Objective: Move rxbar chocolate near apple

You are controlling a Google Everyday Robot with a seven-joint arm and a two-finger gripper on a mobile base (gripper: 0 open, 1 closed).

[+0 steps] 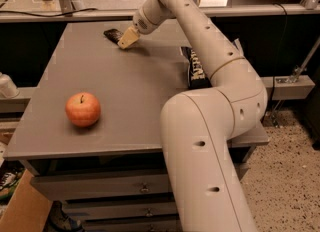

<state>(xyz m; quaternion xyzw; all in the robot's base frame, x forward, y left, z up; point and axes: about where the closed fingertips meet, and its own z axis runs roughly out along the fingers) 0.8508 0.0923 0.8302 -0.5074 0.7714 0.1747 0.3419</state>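
Note:
The rxbar chocolate (112, 34), a small flat black bar, lies at the far edge of the grey table (135, 91). My gripper (128, 37), with tan tips, is right beside the bar on its right side, down at the table top and touching or nearly touching it. The apple (82, 109), red-orange with a dark stem, sits near the table's front left, well apart from the bar and the gripper.
A dark bag with white lettering (198, 69) lies at the table's right side, partly hidden behind my white arm (210, 126). Drawers (100, 188) sit under the table. A cardboard box (22, 208) stands at the lower left.

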